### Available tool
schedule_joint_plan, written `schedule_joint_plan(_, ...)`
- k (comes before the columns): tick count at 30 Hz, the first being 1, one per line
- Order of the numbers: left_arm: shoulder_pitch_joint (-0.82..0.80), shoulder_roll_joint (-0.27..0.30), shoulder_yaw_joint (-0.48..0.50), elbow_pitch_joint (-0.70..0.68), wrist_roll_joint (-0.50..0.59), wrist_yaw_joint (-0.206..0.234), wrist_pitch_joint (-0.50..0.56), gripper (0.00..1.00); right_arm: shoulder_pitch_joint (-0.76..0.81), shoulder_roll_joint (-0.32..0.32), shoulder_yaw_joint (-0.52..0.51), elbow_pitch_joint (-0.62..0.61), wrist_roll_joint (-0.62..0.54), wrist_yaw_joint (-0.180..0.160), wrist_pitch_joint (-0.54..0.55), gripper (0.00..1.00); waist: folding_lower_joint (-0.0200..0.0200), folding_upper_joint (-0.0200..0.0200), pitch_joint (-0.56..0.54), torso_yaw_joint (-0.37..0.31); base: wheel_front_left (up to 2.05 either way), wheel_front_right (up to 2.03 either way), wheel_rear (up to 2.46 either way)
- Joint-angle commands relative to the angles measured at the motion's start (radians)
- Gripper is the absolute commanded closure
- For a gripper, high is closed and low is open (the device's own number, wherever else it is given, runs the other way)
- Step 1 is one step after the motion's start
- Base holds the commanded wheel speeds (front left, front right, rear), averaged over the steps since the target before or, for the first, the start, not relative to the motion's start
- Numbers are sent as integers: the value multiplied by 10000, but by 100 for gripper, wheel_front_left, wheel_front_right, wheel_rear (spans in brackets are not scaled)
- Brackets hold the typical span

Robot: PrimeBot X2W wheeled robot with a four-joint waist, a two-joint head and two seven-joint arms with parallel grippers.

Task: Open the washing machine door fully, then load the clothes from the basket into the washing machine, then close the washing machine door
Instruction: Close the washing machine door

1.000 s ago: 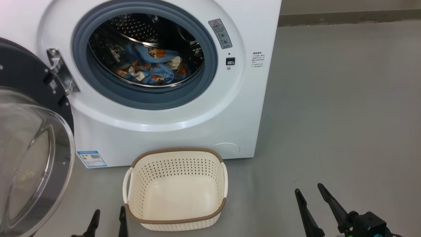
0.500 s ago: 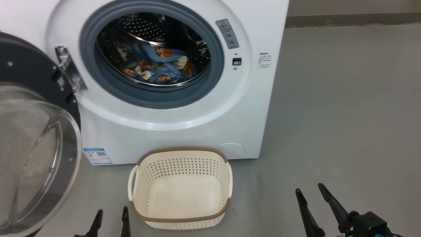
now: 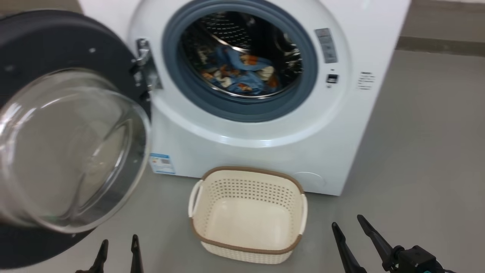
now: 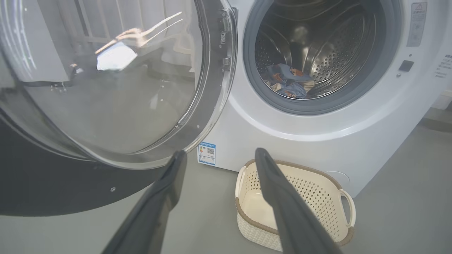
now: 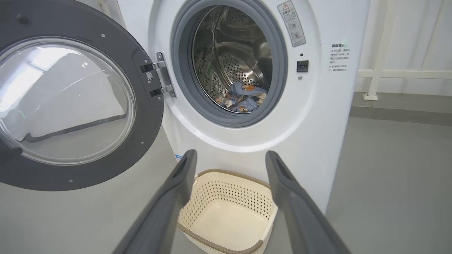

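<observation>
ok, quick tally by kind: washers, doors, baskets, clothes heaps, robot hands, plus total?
washing machine: 1
door: 1
basket: 1
clothes heap: 1
hands: 2, left hand, right hand
total: 6

**What Things Are Made Of**

The washing machine (image 3: 265, 151) is smooth, shiny white. Its drum (image 5: 240, 60) is bright metal full of little holes, with a dull grey rubber ring (image 3: 242, 112) around it. The washing machine door (image 3: 57, 41) has a dull dark rim and clear, shiny glass. The clothes (image 3: 242, 77) are soft cloth. The basket (image 3: 246, 189) is smooth plastic with a woven-looking rim.
</observation>
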Motion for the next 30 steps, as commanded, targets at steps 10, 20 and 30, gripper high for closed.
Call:
schedule_joint_plan(10,14,99,381,-332,-32,67,-65,0,-540,-124,720,-104,178,27,-49,0,0,-1,-412,2929,0,0,0)
schedule_joint_plan(20,189,99,472,-593,-339,237,-65,0,-1102,-175,1537,156,286,27,-49,0,0,-1,-179,3180,0,0,0)
schedule_joint_plan(30,191,99,603,-809,-556,420,-65,0,-1337,-291,1756,322,377,27,-49,0,0,-1,-47,3281,0,0,0)
